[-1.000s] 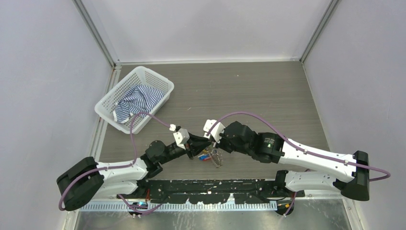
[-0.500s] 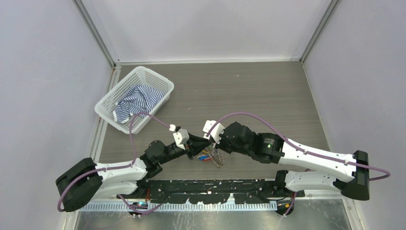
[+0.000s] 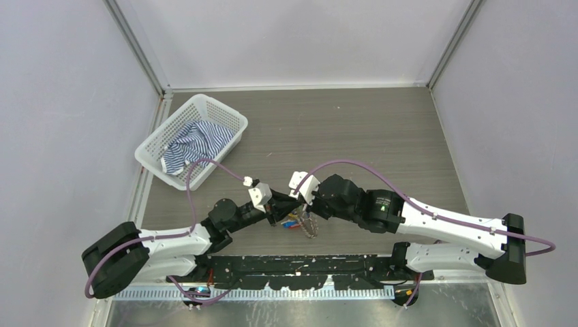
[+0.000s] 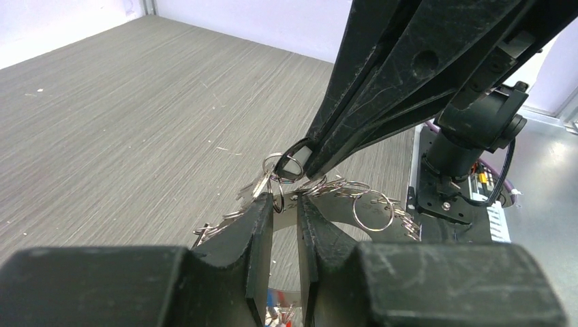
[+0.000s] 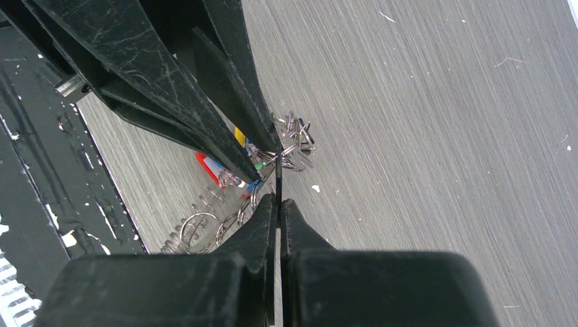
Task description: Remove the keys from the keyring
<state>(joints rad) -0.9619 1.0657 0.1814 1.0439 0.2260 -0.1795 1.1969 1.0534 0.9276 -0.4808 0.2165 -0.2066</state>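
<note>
The keys [image 5: 211,167] and the keyring [image 3: 311,227] are in one bunch near the front edge of the table [image 3: 382,136], between both arms. The right gripper [image 4: 300,158] is closed on a small loop [image 4: 267,165]. The left gripper [image 4: 285,199] shows only a narrow gap, and I cannot tell whether it holds a key. I think it should pinch one key only and slide it slowly along the wire, while the right one holds firm.

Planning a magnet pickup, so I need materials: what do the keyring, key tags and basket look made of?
Keyring: thin bright wire loops with sharp glints, so likely polished steel, though the exact metal can't be told.
Key tags: flat opaque red, yellow, green and blue pieces, probably plastic.
Basket: white, matte, moulded mesh walls, plastic by the look.
</note>
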